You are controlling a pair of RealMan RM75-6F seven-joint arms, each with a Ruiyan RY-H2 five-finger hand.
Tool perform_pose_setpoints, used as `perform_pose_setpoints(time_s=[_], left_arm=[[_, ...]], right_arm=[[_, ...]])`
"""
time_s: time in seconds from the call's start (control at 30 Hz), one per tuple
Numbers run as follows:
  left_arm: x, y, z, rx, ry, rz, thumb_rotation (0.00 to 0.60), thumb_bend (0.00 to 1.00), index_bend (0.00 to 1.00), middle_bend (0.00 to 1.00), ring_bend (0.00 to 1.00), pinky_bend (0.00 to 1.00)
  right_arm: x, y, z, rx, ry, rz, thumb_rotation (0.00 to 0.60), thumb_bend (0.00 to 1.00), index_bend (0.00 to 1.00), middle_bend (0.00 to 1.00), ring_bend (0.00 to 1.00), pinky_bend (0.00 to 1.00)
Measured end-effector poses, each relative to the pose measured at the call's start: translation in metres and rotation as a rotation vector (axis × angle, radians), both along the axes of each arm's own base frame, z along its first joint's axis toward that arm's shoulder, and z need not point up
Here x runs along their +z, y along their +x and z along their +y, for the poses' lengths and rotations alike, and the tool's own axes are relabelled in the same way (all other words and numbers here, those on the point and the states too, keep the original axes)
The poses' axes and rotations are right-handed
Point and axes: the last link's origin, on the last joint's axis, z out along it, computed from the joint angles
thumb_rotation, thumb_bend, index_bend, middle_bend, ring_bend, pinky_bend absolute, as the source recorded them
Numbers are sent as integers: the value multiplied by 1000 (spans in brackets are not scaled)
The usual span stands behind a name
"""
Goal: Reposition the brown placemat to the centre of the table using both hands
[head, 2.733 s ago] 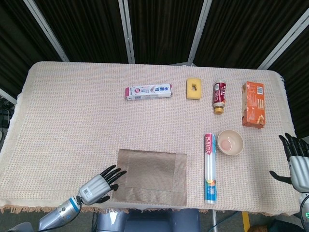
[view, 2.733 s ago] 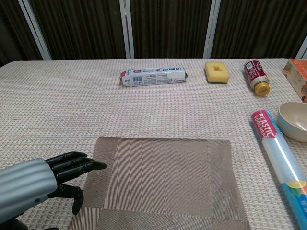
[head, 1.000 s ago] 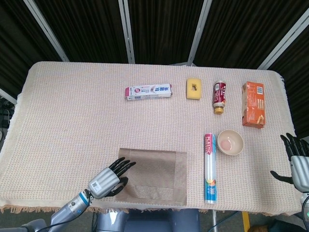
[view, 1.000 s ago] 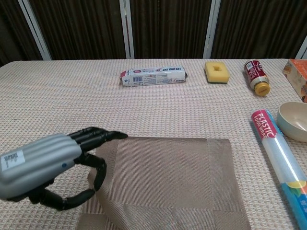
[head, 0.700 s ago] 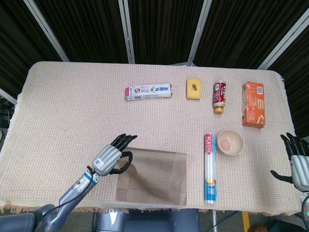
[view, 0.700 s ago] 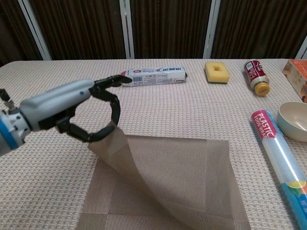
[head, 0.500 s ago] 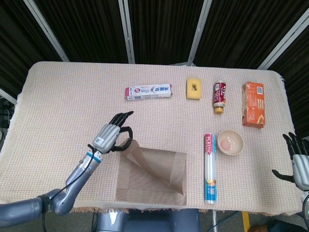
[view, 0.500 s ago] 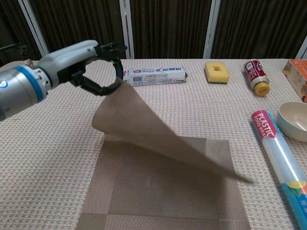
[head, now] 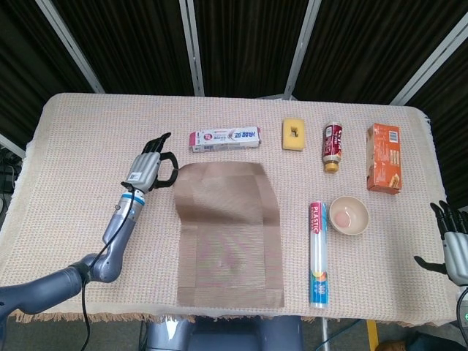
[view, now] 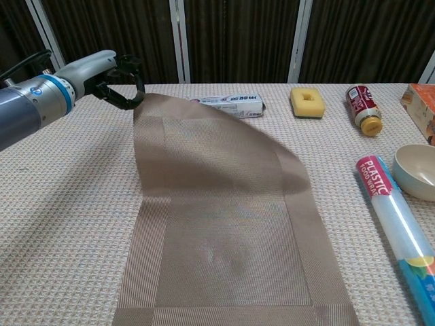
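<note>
The brown placemat (head: 228, 234) lies lengthwise on the near middle of the table, its near end at the front edge. Its far left corner is raised off the cloth, and my left hand (head: 150, 172) pinches that corner between thumb and fingers. In the chest view the left hand (view: 112, 75) holds this corner up at the far left while the placemat (view: 224, 231) sags down to the table and partly hides the toothpaste box. My right hand (head: 453, 248) hovers at the table's right edge, fingers spread, holding nothing.
Along the far side sit a toothpaste box (head: 224, 138), a yellow sponge (head: 293, 134), a brown bottle (head: 333, 145) and an orange carton (head: 384, 156). A beige bowl (head: 349, 215) and a plastic wrap roll (head: 317, 254) lie just right of the mat.
My left hand took the folded mat's near left corner, lifted it and carried it away from me, unfolding the mat to about twice its length. The right hand hardly moved.
</note>
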Motion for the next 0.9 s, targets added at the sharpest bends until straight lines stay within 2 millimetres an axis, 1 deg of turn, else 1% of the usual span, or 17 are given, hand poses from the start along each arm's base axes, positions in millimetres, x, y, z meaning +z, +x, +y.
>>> perform_pose_setpoints(time_s=[0.03,0.1,0.17,0.2,0.3,0.47,0.6,0.7,0.8,0.9], left_arm=[[-1,-6,0,6,0,8,600,468,607,0,0,0],[-2,-14,0,8,2,28,600,320,346,0,0,0],[-3,-24,-2,6,7,59,600,113,54,0,0,0],[-3,-29,-3,5,9,75,600,49,1,0,0,0],[2,-43,-6,13,25,103,600,1,0,0,0,0],[26,-56,-13,8,84,111,600,0,0,0,0,0],[48,-65,-25,0,115,135,600,0,0,0,0,0],[67,-71,-40,1,135,156,600,0,0,0,0,0],[88,-78,-62,17,158,187,600,0,0,0,0,0],[110,-89,-93,57,180,214,600,6,0,0,0,0]], right_arm=[[0,0,0,0,2,2,600,0,0,0,0,0],[-2,-1,-1,0,7,7,600,0,0,0,0,0],[-3,-1,-2,0,13,8,600,0,0,0,0,0],[-4,-1,-2,1,16,9,600,0,0,0,0,0],[-5,0,-2,5,19,10,600,0,0,0,0,0],[-5,5,0,27,19,10,600,0,0,0,0,0],[-7,10,2,50,34,8,600,0,0,0,0,0],[-10,16,4,81,56,2,600,0,0,0,0,0],[-16,24,6,129,98,-12,600,0,0,0,0,0],[-23,35,7,201,167,5,600,0,0,0,0,0]])
